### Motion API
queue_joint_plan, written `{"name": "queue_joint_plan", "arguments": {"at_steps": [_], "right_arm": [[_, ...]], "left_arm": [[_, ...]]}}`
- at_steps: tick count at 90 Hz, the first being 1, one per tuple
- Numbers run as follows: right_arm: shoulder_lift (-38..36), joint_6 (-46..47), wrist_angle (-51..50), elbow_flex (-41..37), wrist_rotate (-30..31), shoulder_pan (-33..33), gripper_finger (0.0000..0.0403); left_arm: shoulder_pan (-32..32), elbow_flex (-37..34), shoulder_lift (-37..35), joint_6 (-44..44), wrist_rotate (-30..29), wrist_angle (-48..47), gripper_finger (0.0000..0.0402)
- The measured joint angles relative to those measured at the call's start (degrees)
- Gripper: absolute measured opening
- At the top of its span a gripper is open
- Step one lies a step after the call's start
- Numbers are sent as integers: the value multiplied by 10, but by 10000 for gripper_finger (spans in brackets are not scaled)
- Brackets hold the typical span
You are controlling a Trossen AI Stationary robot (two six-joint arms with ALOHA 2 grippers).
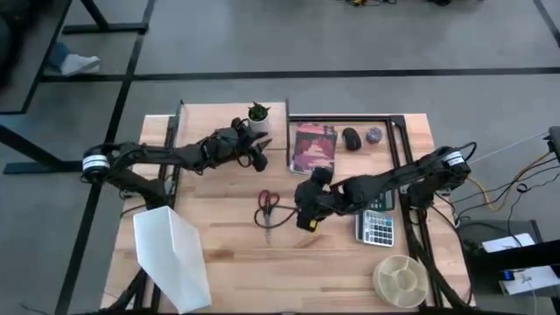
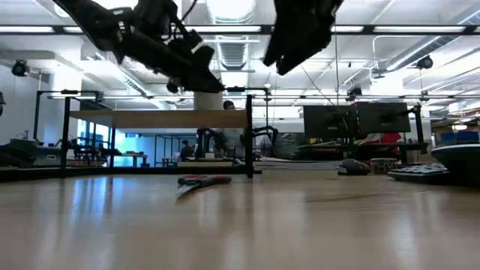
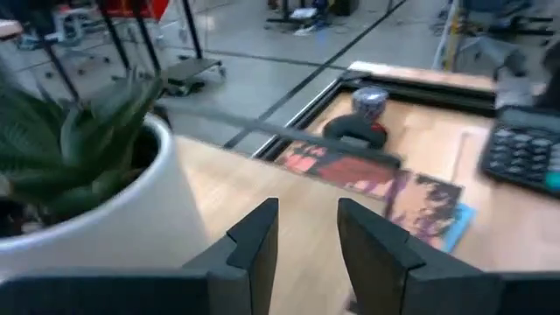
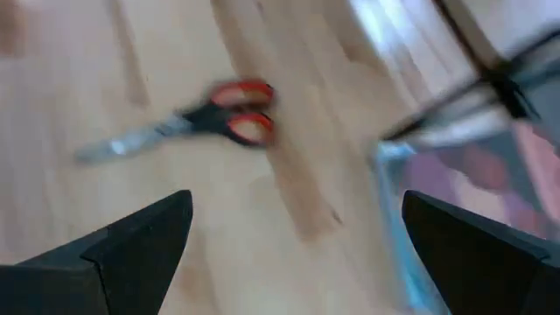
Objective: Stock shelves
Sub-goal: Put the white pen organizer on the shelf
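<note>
scissors [image 1: 268, 206] with red handles lie loose near the middle of the surface [image 1: 236, 254], blades toward the near edge, and the right gripper [image 1: 304, 217] hangs above the wood just beside them with its fingers spread wide and nothing between them; judging by that spread it is set up for a pick, though what it will go for i cannot tell. nearer the front, a white angled file holder [image 1: 171, 255] sits at the near-left corner and a round divided tray [image 1: 401, 276] at the near-right, with a calculator [image 1: 378, 227] just behind the tray, all out of the arms' way. farther back, the left gripper [image 1: 261, 157] is released and empty, just beside a small potted succulent [image 1: 257, 114] in a white pot, probably lined up to take or let go of it. the shelves [image 1: 229, 127] stand at the far-left edge, and the plant sits on their light-wood top. right of them, by the far edge, a book [image 1: 312, 148] lies flat, with a dark computer mouse [image 1: 351, 138] and a small round patterned object [image 1: 374, 135] beside it.
</note>
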Motion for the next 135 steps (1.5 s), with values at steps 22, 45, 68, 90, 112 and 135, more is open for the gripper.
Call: {"name": "queue_joint_plan", "arguments": {"at_steps": [22,45,68,90,112,135], "right_arm": [[-32,-14,-122,0,-1,-86,394],[-37,-58,-228,-8,-6,-200,394],[-37,-160,-230,-29,-36,-316,394],[-37,-211,-228,-50,-66,-432,394],[-37,-133,-224,-52,-105,-553,394],[-37,-8,-202,-68,-184,-663,394]], "left_arm": [[-3,-14,-82,24,0,-58,100],[-3,-16,-146,26,0,-147,104],[-3,-16,-160,9,1,-205,101],[-3,-17,-153,-8,2,-219,104],[-3,-17,-150,-13,2,-219,101],[-3,-17,-150,-18,5,-221,109]]}}
